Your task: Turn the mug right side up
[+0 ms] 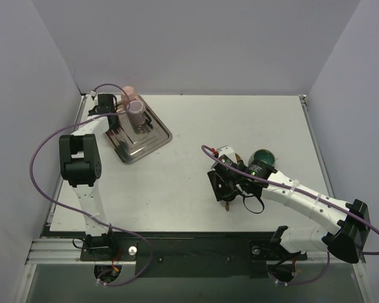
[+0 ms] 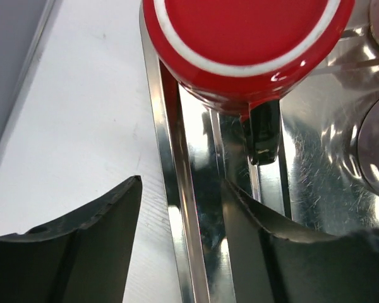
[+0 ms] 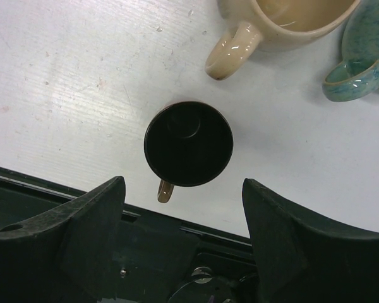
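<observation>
Left hand (image 2: 182, 183): open and gripping nothing, its dark fingers (image 2: 69, 252) spread. One finger hangs over the bench (image 1: 196, 126) and the other over the tray (image 2: 177, 208), with the tray's rim running between them.
Red mug (image 2: 240, 31): upside down, with its flat base and white ring facing up. It stands inside the tray against the rim, just beyond the left hand and apart from it, and its handle points back toward that hand.
Tray, placing: shiny metal, set at an angle at the far left corner of the bench.
Pale mug (image 1: 137, 110): also in the tray, just beside the red mug. I cannot tell which way up it stands.
Right hand (image 3: 183, 184): open with nothing between its fingers. It hovers above the dark mug, with clear space on both sides.
Dark mug (image 3: 188, 144): on the bare bench toward the right, near the front edge and well apart from the tray. Its small tan handle points at the front edge. Seen from straight above, I cannot tell whether base or mouth faces up.
Cream mug (image 3: 290, 19): upright with its mouth open to view, near the dark mug on the far side.
Teal mug (image 3: 366, 50): just beside the cream mug.
</observation>
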`<state>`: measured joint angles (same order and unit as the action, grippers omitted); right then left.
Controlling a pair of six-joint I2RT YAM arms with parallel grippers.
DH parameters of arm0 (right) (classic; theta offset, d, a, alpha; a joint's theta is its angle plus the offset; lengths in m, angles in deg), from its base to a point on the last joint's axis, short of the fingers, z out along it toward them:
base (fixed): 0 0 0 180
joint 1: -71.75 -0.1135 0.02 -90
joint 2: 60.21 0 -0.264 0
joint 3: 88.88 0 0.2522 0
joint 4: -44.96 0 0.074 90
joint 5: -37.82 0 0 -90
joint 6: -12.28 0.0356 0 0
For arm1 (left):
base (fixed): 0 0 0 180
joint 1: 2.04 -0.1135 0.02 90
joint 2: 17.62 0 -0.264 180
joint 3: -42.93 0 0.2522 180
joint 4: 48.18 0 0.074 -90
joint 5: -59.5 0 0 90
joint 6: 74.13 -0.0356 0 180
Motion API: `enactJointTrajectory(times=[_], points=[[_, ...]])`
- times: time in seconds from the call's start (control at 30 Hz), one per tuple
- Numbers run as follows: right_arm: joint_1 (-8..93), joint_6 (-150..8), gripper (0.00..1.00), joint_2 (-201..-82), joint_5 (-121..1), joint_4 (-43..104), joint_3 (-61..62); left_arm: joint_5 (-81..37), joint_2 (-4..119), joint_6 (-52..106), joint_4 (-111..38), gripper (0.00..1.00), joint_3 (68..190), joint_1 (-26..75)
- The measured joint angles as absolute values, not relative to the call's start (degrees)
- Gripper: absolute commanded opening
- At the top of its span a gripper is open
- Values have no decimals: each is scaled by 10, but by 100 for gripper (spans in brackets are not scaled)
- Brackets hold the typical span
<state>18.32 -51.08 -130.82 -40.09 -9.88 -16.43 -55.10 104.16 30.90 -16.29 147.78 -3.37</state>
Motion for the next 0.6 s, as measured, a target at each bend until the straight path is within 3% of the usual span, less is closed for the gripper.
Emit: enactJointTrajectory(times=[0.13,0.27,0.6], points=[[181,-512,70,-1308,-400,-99,-164,-547,1031,291,-191,68,1478,-36],[181,-515,70,-1308,-396,-100,-164,-529,1032,286,-192,76,1490,-33],[181,-523,70,-1308,-393,-103,-164,-525,1069,291,-189,73,1556,-21]])
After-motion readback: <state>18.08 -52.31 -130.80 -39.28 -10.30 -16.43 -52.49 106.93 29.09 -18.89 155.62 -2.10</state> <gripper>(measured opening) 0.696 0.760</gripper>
